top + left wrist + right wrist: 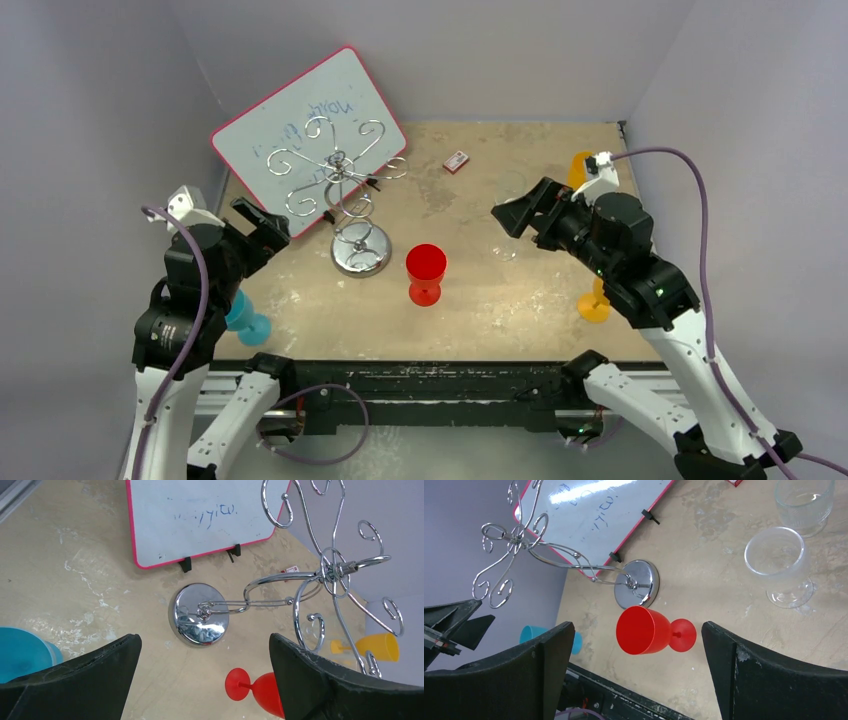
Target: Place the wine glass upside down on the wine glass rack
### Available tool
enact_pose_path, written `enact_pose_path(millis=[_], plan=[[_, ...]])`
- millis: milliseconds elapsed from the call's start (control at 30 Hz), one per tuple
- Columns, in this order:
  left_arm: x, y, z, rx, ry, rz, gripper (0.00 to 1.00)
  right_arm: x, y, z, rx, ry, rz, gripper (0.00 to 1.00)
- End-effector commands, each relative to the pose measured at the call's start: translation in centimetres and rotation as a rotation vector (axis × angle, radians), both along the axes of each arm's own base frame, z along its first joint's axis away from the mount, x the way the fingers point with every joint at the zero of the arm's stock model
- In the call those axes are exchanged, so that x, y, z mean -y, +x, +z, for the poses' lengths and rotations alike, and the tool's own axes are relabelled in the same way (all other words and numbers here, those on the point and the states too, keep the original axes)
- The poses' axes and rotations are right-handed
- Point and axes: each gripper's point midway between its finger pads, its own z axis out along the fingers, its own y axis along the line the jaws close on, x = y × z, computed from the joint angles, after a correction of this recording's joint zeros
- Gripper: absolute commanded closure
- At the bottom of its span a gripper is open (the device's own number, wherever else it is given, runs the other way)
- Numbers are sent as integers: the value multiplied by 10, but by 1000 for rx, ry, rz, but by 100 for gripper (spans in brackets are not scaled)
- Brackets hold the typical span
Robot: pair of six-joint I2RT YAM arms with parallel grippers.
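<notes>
Hovering at the left, the left gripper (262, 224) holds its black jaws spread wide and empty. The wine glass rack (345, 190), shiny wire scrolls on a round chrome base, stands beside an upright red plastic wine glass (426, 272) on the scuffed surface (500, 310). The right gripper (520, 210) has its jaws spread too.

The table (500, 300) carries wine glass rack (361, 250), whiteboard (300, 110) and red glass (426, 270).

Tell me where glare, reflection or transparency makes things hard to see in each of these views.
Top external: a clear glass almost vanishes against the tan table. Left wrist: the shiny base of the wine glass rack mirrors its surroundings, so its surface is hard to read. Right wrist: a bright glare streak crosses the whiteboard.
</notes>
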Motion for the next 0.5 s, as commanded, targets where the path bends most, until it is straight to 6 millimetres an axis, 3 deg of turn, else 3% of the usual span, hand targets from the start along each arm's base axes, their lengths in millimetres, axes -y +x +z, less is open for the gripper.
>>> enact_pose_path(millis=[0, 200, 367, 467], plan=[[-12, 6, 1, 10, 10, 76, 0, -1, 4, 12, 41, 14, -6, 0], [-32, 7, -4, -26, 18, 216, 2, 0, 7, 20, 63, -6, -8, 0], [-56, 4, -24, -143, 73, 374, 4, -4, 12, 13, 50, -16, 1, 0], [-74, -8, -35, -204, 94, 513, 5, -7, 13, 9, 39, -16, 10, 0]])
